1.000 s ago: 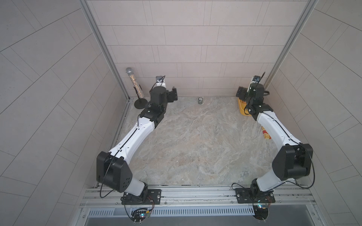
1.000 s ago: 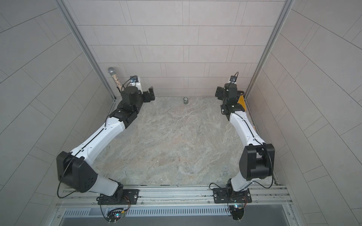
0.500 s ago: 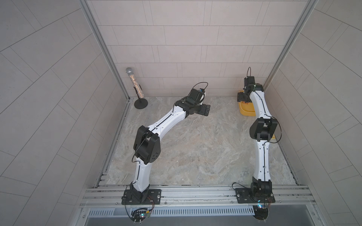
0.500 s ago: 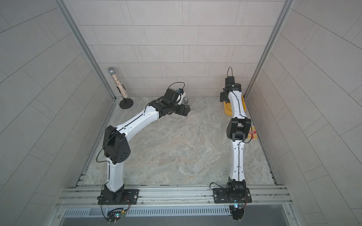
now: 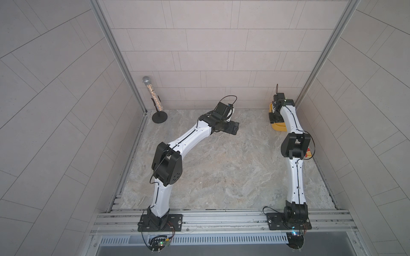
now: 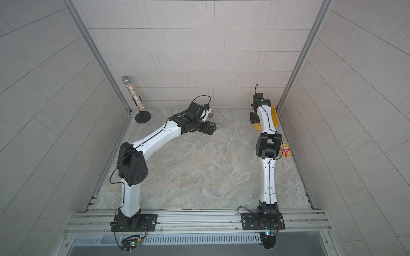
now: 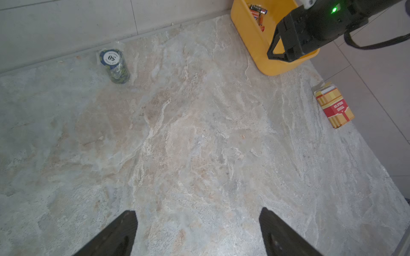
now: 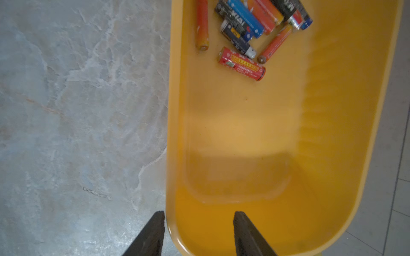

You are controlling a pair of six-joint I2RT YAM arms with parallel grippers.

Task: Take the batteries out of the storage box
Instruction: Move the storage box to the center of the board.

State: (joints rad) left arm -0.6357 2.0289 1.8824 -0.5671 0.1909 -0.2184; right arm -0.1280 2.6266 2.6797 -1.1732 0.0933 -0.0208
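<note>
A pale, marble-veined stone tabletop [image 5: 221, 168] filled the floor of the cell, boxed in on three sides by grey tiled walls [image 5: 210, 55], with slanted aluminium posts [image 5: 119, 55] running up the two back corners. Along the front edge ran an aluminium rail [image 5: 221, 219], and both white-and-black arms were bolted to it.

Over in the far right corner sat the shallow yellow plastic storage box [image 5: 280, 128], close beside the right wall. Its batteries [image 8: 250, 24], thin orange-red, black and blue cells, lay bunched in a loose pile at the end of the box by the back wall, every one inside. The rest of its plain floor was bare.

The right gripper [image 8: 199, 212] was at the box's near end, its jaws apart and straddling the wall there: one finger outside over the stone, one inside, clamped on nothing.

The left gripper [image 7: 198, 211] hung over open stone near the middle of the back edge, jaws spread wide and holding nothing.

Around them lay three other things. A glittery silver microphone on a round black stand [image 5: 153, 95] stood in the far left corner. A plastic-wrapped stack of blue-and-white poker chips [image 7: 114, 65] stood by the back wall. A small red-and-yellow striped packet [image 7: 335, 108] lay beside the right wall, nearer the front than the box and well apart from it.
</note>
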